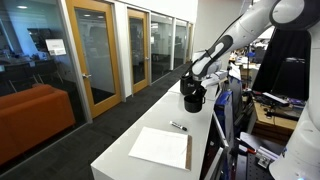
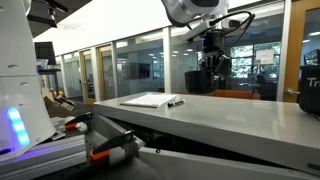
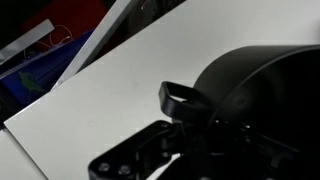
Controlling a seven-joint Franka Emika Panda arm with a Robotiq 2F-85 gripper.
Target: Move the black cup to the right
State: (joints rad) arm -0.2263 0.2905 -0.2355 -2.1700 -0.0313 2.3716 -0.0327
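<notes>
The black cup [image 1: 193, 99] is short, wide and matte, and it is held above the far end of the white table [image 1: 130, 165]. It also shows in an exterior view [image 2: 200, 82]. In the wrist view the black cup [image 3: 265, 95] fills the right side, with its handle [image 3: 178, 100] pointing left. My gripper [image 1: 196, 83] comes down onto the cup from above in both exterior views [image 2: 212, 62]. In the wrist view my gripper [image 3: 195, 135] has its fingers closed over the cup's wall beside the handle. The cup's base is clear of the table.
A white paper sheet [image 1: 161, 147] lies near the table's front end, with a small dark pen [image 1: 178, 126] just beyond it; both also show in an exterior view [image 2: 148, 100]. Another dark container [image 2: 310, 96] stands at the frame edge. Glass doors and an orange sofa [image 1: 35, 115] flank the table.
</notes>
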